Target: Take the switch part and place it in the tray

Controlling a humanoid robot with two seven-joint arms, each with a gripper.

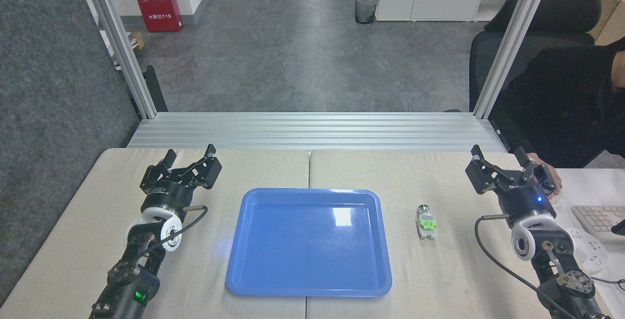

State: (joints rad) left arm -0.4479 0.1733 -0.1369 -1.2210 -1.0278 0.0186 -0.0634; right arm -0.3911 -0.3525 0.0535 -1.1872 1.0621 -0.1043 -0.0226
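Lying on the beige table (439, 270) just right of the tray (254, 260), the switch part (426, 222) has not been picked up, and the tray holds nothing. Its long axis runs roughly away from the robot: the dark silver end points to the far side, the green block sits in the middle, and the white body is nearest the robot.

The right gripper (502, 159) hovers to the right of the part and a little farther back, with its fingers spread apart and nothing between them. The left gripper (189, 157) is on the other side of the tray, also with fingers apart and empty, well apart from the part.

By my judgement the right arm is the one for the pick, since the part lies between it and the tray. The gripper would need to come leftward and toward the robot, then down, with the fingers closing across the part's narrow width. A person's hand (549, 176) rests just behind the right gripper, near a keyboard (593, 219).
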